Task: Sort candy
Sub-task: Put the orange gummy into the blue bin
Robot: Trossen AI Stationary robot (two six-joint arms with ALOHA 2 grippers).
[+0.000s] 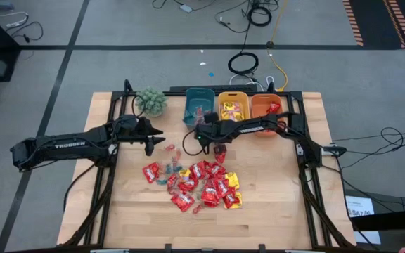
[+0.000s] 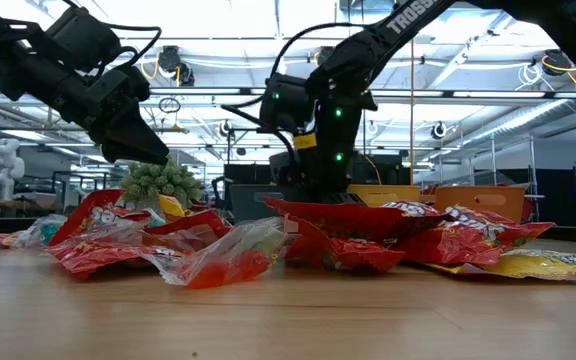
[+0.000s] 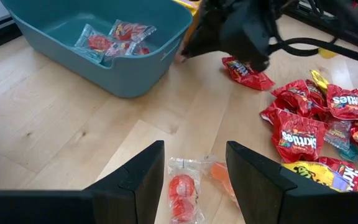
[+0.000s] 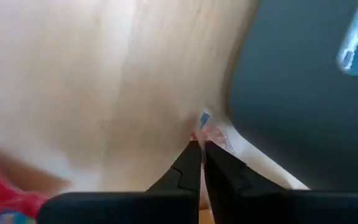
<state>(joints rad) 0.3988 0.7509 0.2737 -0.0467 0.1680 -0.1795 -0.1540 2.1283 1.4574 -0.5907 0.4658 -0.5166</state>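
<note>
Candy pile (image 1: 197, 185): a heap of shiny red packets with a few yellow ones, lying on the wooden table (image 1: 118, 211) on the near side of the teal bin (image 1: 199, 104), well apart from it.
Loose piece (image 3: 183, 194): a small clear-wrapped red sweet, between the pile and the teal bin, flat on the wood. Its long axis runs roughly from the left gripper toward the bin, one twisted end pointing at the bin.
Already sorted: a few clear-wrapped red sweets (image 3: 107, 38) lie inside the teal bin.
Left gripper (image 3: 194, 177): hovers over the loose piece, fingers partly open with the sweet between them, not touching it.
Right gripper (image 4: 202, 148): just beside the teal bin's near wall, fingers pressed together, pinching a small pale wrapped sweet (image 4: 207, 129).
Other bins: a yellow bin (image 1: 233, 107) and an orange bin (image 1: 265, 107) stand in a row beside the teal bin.
Risk: both arms work close to the teal bin, so they could likely collide. The thin wrapper might slip from the right gripper's pinch before clearing the bin's rim.
</note>
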